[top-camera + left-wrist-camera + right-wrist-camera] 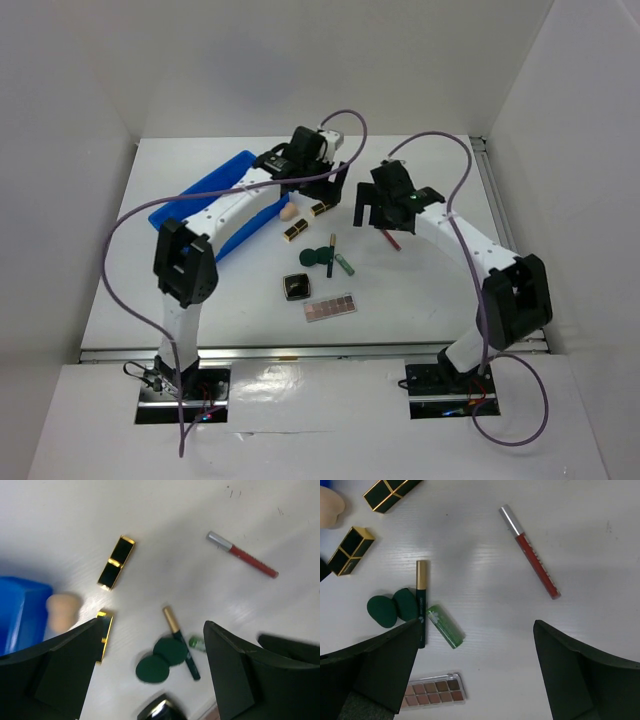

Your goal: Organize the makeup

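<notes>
The makeup lies loose on the white table. A beige sponge [288,213] and two black-gold lipsticks [322,208] [294,231] lie beside the blue tray [200,195]. Below them are a green double puff [315,257], a dark pencil [331,255], a green tube [345,265], a square compact [297,287] and an eyeshadow palette [330,307]. A red pencil [392,240] lies apart on the right. My left gripper [152,625] hangs open above the puff [161,659] and pencil [180,642]. My right gripper [476,623] is open over bare table, between the green tube [446,626] and the red pencil [530,551].
The blue tray sits at the back left, partly under the left arm, with its corner [20,612] showing beside the sponge [62,611]. White walls close in the table on three sides. A metal rail runs along the table's near edge [320,350].
</notes>
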Tool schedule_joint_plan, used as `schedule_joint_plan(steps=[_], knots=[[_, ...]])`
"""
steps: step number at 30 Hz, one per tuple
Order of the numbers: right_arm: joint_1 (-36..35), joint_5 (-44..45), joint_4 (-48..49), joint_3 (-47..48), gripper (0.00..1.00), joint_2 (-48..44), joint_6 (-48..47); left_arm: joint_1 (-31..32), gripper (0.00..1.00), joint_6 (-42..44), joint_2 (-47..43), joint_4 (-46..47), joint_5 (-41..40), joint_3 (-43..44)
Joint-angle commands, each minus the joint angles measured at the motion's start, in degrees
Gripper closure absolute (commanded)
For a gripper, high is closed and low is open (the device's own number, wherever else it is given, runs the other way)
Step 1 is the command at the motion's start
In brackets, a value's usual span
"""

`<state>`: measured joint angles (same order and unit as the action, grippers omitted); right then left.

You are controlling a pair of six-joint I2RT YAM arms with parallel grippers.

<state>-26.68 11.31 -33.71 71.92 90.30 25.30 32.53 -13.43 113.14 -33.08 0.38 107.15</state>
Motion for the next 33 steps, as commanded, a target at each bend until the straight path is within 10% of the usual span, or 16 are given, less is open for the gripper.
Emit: schedule_joint_plan(steps=[1, 7, 28, 33], knots=[[1.0, -2.3, 1.0, -2.0, 0.00, -6.2, 0.6, -0.6, 0.05, 0.3, 8.8, -2.4, 1.9, 8.3], [3.3, -3.7, -0.6, -3.7, 0.00, -12.7, 0.6, -0.6, 0.05, 1.2, 24.2, -10.0, -0.6, 27.0], [3.9, -4.2, -3.4, -5.5, 0.00, -19.6, 3.5, -1.9, 0.11, 2.6, 33.1, -3.1, -3.3, 23.5], [3.9, -4.2, -3.4, -6.6, 0.00, -19.6, 3.5, -1.9, 0.45, 2.6, 31.7, -3.1, -2.6, 21.8]])
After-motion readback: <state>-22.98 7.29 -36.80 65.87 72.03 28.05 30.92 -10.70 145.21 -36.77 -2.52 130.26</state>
